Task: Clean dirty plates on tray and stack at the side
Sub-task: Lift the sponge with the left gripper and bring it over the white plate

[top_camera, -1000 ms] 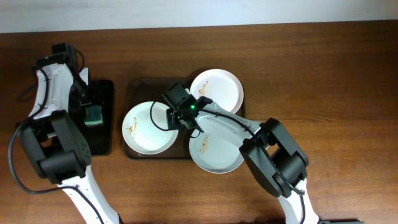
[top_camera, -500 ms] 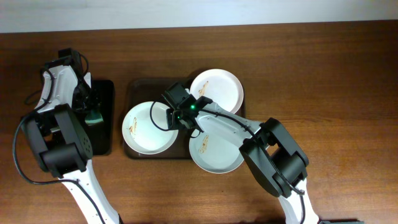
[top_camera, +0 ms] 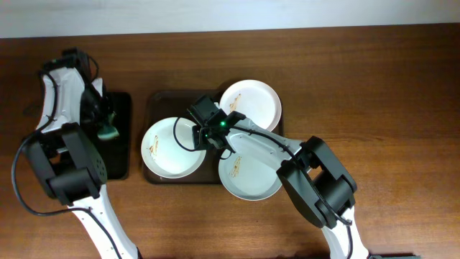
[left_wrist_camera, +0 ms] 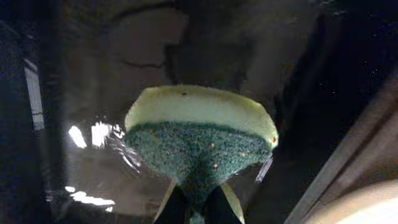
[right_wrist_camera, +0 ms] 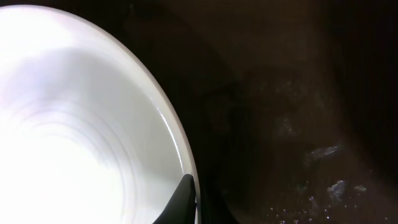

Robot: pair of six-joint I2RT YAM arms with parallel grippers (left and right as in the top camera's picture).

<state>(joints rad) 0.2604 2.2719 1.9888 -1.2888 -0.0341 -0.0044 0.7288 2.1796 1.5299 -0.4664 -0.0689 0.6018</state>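
Three white plates lie on the dark brown tray (top_camera: 161, 104): a left plate (top_camera: 169, 150), a far plate (top_camera: 251, 101) and a near plate (top_camera: 251, 176), each with small brown stains. My right gripper (top_camera: 204, 137) is shut on the left plate's right rim; in the right wrist view one dark finger (right_wrist_camera: 181, 200) lies over the rim of that plate (right_wrist_camera: 74, 124). My left gripper (top_camera: 106, 128) is shut on a green-and-yellow sponge (top_camera: 108, 132) over the black tray. In the left wrist view, the sponge (left_wrist_camera: 199, 137) is pinched at its green underside by the gripper (left_wrist_camera: 198, 208).
A smaller black rectangular tray (top_camera: 119, 155) sits left of the brown tray, its wet surface (left_wrist_camera: 93, 168) glinting under the sponge. Bare wooden table (top_camera: 374, 93) stretches to the right and along the front.
The left gripper has closed onto the sponge over the black tray, and the left arm shifted slightly. The right arm and the plates have not moved.
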